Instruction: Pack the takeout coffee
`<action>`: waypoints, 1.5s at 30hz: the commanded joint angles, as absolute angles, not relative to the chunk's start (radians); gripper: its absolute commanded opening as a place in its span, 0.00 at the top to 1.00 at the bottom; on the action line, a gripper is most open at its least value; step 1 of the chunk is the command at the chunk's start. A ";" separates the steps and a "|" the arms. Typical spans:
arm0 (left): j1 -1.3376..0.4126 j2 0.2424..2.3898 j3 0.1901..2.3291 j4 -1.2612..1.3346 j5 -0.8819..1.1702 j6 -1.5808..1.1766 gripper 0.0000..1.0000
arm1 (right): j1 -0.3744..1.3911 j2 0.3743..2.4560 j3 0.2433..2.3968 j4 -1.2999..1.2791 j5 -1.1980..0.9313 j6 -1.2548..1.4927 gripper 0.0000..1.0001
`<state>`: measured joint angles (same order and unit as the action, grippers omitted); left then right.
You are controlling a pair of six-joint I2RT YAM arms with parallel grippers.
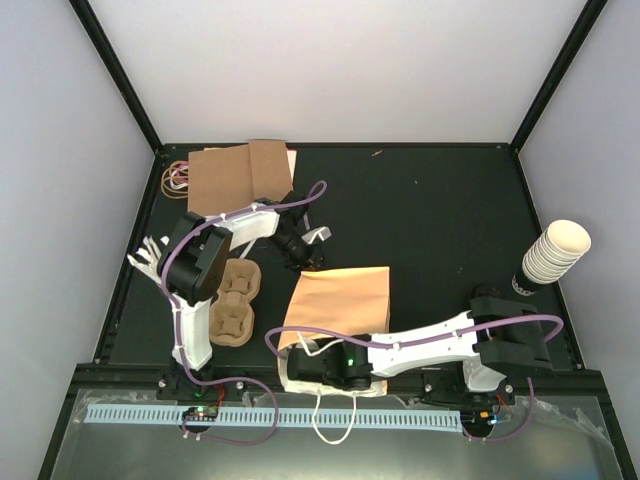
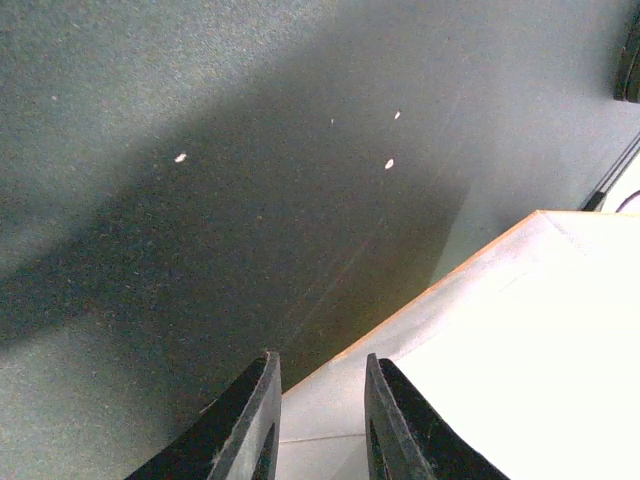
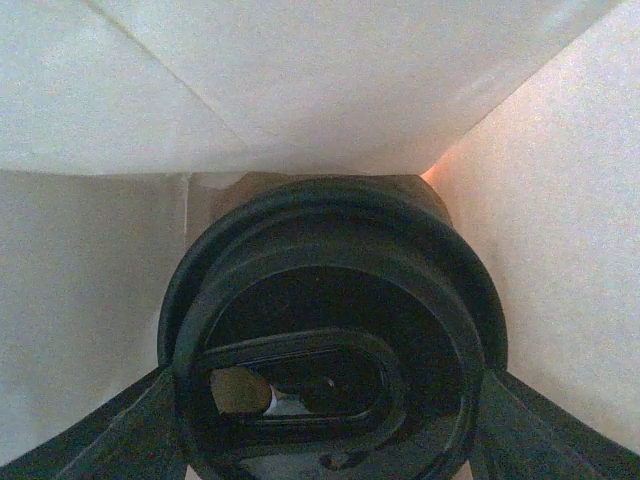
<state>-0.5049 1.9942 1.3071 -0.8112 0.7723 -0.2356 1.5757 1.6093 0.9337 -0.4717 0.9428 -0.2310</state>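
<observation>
While it is sitting inside the paper bag [image 1: 345, 295], round black lid facing the wrist camera, the takeout coffee cup [image 3: 330, 330] is being clamped on both sides by the right gripper [image 3: 330, 440]. Pale paper walls are closing round it. The bag is lying on the dark table [image 1: 440, 220], mouth toward the arms. The left gripper [image 2: 320, 370] is hovering over the bag's far corner, claw narrowly apart, gripping nothing visible. The pulp tray [image 1: 235, 300] is lying just left of the bag; the stacked cream cups [image 1: 555, 250] are sitting well apart at the right edge.
</observation>
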 commanded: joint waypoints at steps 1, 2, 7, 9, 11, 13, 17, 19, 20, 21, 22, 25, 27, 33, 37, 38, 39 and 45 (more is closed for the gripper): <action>-0.536 1.994 1.299 -0.981 0.927 -0.192 0.73 | 1.550 1.614 0.934 -0.420 1.007 -0.280 0.42; -0.536 1.990 1.298 -0.986 0.929 -0.191 0.73 | 1.550 1.617 0.935 -0.420 1.011 -0.274 0.42; -0.536 1.946 1.277 -0.994 0.903 -0.203 0.72 | 1.551 1.545 0.957 -0.473 0.963 -0.194 0.42; -0.537 1.911 1.245 -0.983 0.898 -0.212 0.71 | 1.550 1.495 0.963 -0.512 0.917 -0.151 0.42; -0.539 1.883 1.205 -0.971 0.888 -0.217 0.71 | 1.551 1.458 0.970 -0.561 0.871 -0.113 0.41; -0.542 1.863 1.168 -0.961 0.884 -0.214 0.70 | 1.550 1.441 0.981 -0.615 0.832 -0.079 0.41; -0.553 1.845 1.109 -0.926 0.891 -0.220 0.69 | 1.549 1.449 0.996 -0.682 0.765 -0.032 0.42; -0.556 1.841 1.098 -0.912 0.889 -0.225 0.68 | 1.550 1.457 0.992 -0.683 0.755 -0.022 0.42; -0.555 1.838 1.095 -0.903 0.887 -0.229 0.67 | 1.550 1.462 0.990 -0.681 0.753 -0.018 0.42; -0.555 1.835 1.094 -0.896 0.881 -0.231 0.66 | 1.549 1.466 0.988 -0.681 0.752 -0.016 0.42; -0.555 1.831 1.093 -0.891 0.876 -0.233 0.66 | 1.549 1.473 0.988 -0.680 0.749 -0.011 0.42; -0.555 1.820 1.070 -0.851 0.886 -0.256 0.64 | 1.549 1.484 0.985 -0.677 0.738 -0.009 0.43; -0.557 1.818 1.046 -0.822 0.899 -0.271 0.64 | 1.551 1.500 0.984 -0.683 0.733 -0.008 0.43; -0.561 1.817 0.991 -0.763 0.919 -0.303 0.65 | 1.580 1.587 0.996 -0.687 0.811 -0.003 0.44; -0.571 1.821 0.978 -0.743 0.934 -0.317 0.65 | 1.594 1.638 0.987 -0.660 0.887 -0.007 0.45; -0.572 1.823 0.976 -0.743 0.937 -0.319 0.65 | 1.596 1.653 0.985 -0.656 0.895 -0.007 0.45; -0.576 1.824 0.974 -0.742 0.938 -0.318 0.66 | 1.599 1.665 0.985 -0.653 0.899 -0.008 0.45; -0.579 1.825 0.969 -0.736 0.943 -0.322 0.66 | 1.621 1.710 0.983 -0.661 0.884 0.006 0.46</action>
